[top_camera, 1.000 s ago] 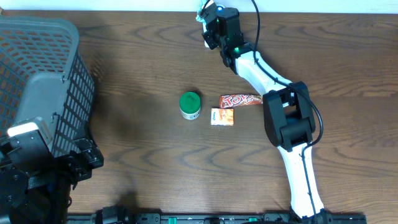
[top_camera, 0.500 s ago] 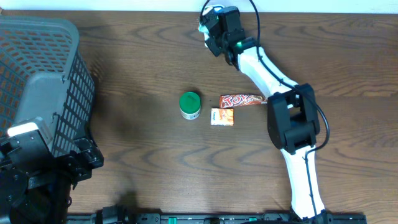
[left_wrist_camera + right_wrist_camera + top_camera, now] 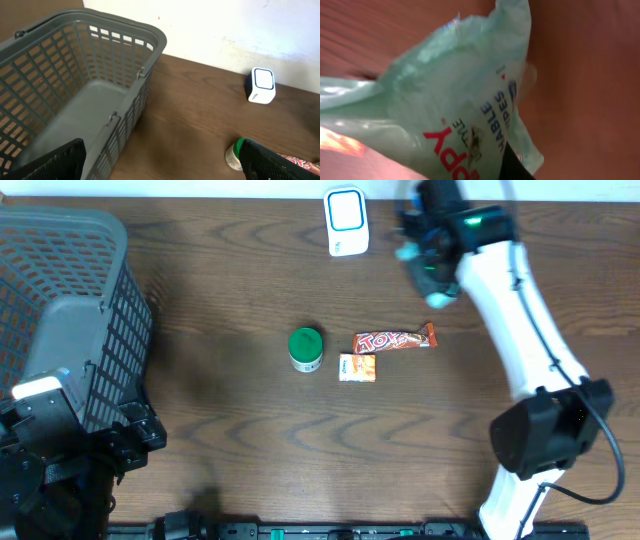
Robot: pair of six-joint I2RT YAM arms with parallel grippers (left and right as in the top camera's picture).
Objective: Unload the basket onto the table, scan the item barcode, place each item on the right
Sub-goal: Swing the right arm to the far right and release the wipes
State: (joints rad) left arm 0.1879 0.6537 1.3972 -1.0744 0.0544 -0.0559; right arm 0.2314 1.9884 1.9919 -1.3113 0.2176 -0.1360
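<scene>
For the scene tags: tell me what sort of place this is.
Likely a mock shop checkout: a basket, a scanner and a candy bar on a table.

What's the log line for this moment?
left gripper: open, by basket | right gripper: shut on wipes pack, clear of scanner

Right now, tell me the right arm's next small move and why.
Probably swing the right gripper further right, taking the green wipes packet away from the white scanner. The gripper is shut on the packet, which hangs off to the scanner's right, not above it.
</scene>
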